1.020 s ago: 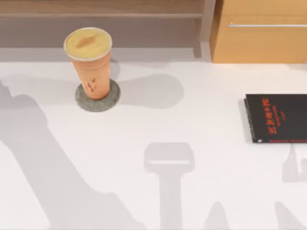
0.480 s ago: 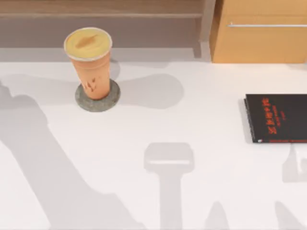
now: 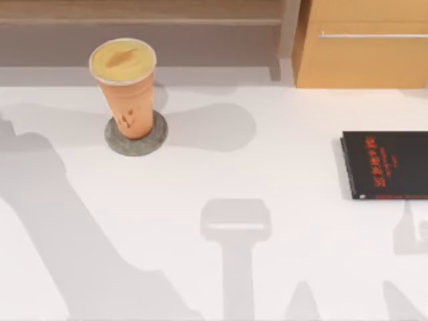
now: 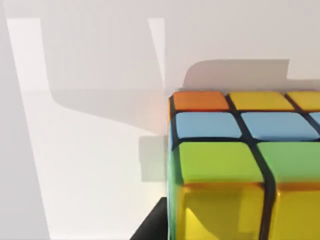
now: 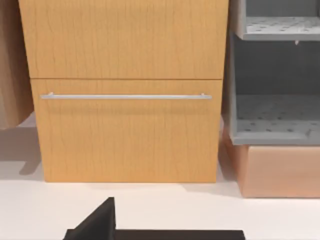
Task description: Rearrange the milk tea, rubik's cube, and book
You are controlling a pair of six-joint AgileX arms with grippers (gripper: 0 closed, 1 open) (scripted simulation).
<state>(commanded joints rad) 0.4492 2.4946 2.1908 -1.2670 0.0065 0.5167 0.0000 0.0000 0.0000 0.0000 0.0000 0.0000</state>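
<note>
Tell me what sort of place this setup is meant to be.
Probably a rendered desk or study corner: a white table carries a milk tea on a grey coaster and a black book, with a wooden drawer cabinet and a grey shelf unit behind.

You are seeing the rubik's cube (image 4: 240, 165) running off the left wrist view's edges, the black book (image 3: 386, 165) running past the top view's right edge with its red lettering unreadable, and the milk tea (image 3: 127, 87) covering the coaster's (image 3: 150, 142) middle.
</note>
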